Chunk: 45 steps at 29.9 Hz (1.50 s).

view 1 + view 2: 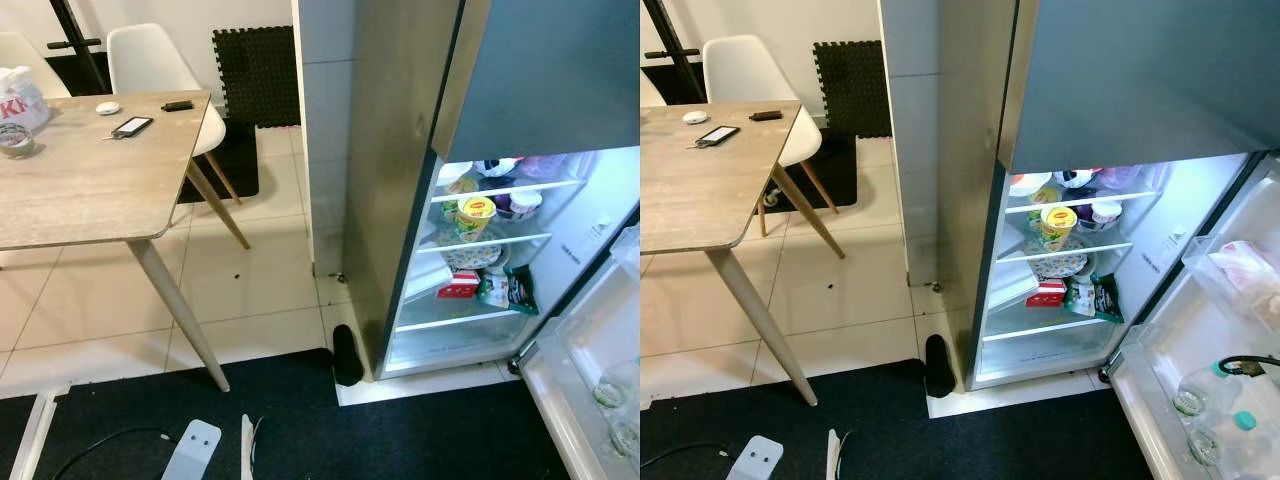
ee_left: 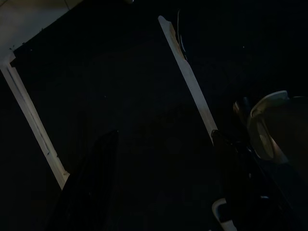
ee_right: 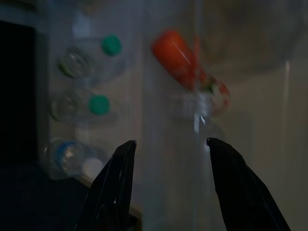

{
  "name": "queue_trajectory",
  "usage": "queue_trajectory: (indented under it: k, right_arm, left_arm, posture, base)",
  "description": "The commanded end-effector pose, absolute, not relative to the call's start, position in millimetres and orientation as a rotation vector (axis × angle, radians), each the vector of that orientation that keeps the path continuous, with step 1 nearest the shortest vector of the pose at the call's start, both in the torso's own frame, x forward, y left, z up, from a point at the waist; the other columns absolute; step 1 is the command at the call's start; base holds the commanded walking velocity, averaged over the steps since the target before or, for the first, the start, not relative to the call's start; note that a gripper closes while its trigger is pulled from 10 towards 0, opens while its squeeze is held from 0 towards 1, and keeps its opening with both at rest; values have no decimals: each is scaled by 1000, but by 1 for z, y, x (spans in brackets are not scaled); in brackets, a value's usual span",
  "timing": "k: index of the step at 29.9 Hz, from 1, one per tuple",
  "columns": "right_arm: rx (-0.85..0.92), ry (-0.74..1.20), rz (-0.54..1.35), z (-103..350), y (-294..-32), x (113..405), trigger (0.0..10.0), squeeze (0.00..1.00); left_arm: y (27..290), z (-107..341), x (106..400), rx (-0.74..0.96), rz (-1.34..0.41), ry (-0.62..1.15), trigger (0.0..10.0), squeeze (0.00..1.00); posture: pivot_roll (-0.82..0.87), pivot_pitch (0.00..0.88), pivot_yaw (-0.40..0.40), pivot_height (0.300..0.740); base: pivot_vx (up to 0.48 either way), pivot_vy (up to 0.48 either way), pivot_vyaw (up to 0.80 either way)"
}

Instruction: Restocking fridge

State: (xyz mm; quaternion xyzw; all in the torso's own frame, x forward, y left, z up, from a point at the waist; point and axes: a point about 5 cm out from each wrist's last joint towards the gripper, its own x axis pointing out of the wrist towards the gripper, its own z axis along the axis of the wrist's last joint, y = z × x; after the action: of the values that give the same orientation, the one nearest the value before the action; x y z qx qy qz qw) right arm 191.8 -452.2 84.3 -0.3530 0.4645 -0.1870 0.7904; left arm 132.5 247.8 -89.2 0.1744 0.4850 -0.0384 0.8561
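The fridge (image 1: 400,150) stands open, its lit lower compartment holding a yellow tub (image 1: 476,212), bowls, a red box (image 1: 460,286) and green packets (image 1: 508,290). The open fridge door (image 1: 1160,350) on the right carries clear bottles (image 1: 1200,390) with green caps in its lower rack. My right gripper (image 3: 168,163) is open, close to that door rack, facing green-capped bottles (image 3: 89,57) and an orange-red bottle (image 3: 185,67) behind clear plastic. My left gripper (image 2: 163,192) hangs open over the dark carpet, nothing between its fingers.
A wooden table (image 1: 80,190) stands at the left with a phone (image 1: 132,126) and a white bag (image 1: 18,100); a white chair (image 1: 150,60) sits behind it. A black object (image 1: 346,355) lies on the floor at the fridge's corner. Dark carpet (image 1: 400,430) lies in front.
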Motion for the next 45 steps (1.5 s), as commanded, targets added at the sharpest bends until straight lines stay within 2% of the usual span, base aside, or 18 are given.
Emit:
queue_trajectory:
  k: [1,6,8,12,17,21,27,29,36,45]
  right_arm:
    - [-766,971,-365,84,-446,201,10000,0]
    - [-817,933,-437,99,-453,206,10000,0]
    - [-865,924,-561,115,-468,197,10000,0]
    - [-890,922,-610,123,-475,194,10000,0]
    - [-886,947,-606,120,-475,191,10000,0]
    - [-860,997,-583,107,-472,183,10000,0]
    - [-769,1018,-559,92,-465,180,10000,0]
    - [-724,1005,-549,89,-461,183,10000,0]
    - [-701,976,-479,87,-453,195,10000,0]
    - [-748,807,-247,93,-417,246,10000,0]
  left_arm:
    - [246,-90,131,361,-79,1021,10000,0]
    - [246,-90,131,363,-81,1022,10000,0]
    - [249,-90,130,371,-84,1029,10000,0]
    - [257,-88,126,383,-77,1036,10000,0]
    - [264,-87,121,393,-74,1044,10000,0]
    - [277,-85,112,417,-74,1056,10000,0]
    - [294,-79,108,446,-64,1053,10000,0]
    - [302,-75,107,454,-50,1048,10000,0]
    - [304,-74,108,448,-52,1039,10000,0]
    - [281,-80,115,418,-107,1011,10000,0]
  posture:
    - [-7,0,-1,740]
    - [-4,5,3,740]
    - [5,21,13,740]
    - [29,52,27,740]
    - [39,66,37,740]
    - [77,112,79,740]
    - [111,126,102,740]
    - [123,127,106,740]
    - [120,124,103,740]
    - [71,116,71,740]
  base:
    - [0,0,0]
    - [0,0,0]
    - [0,0,0]
    - [0,0,0]
    - [0,0,0]
    - [0,0,0]
    - [0,0,0]
    - [0,0,0]
    - [0,0,0]
    - [0,0,0]
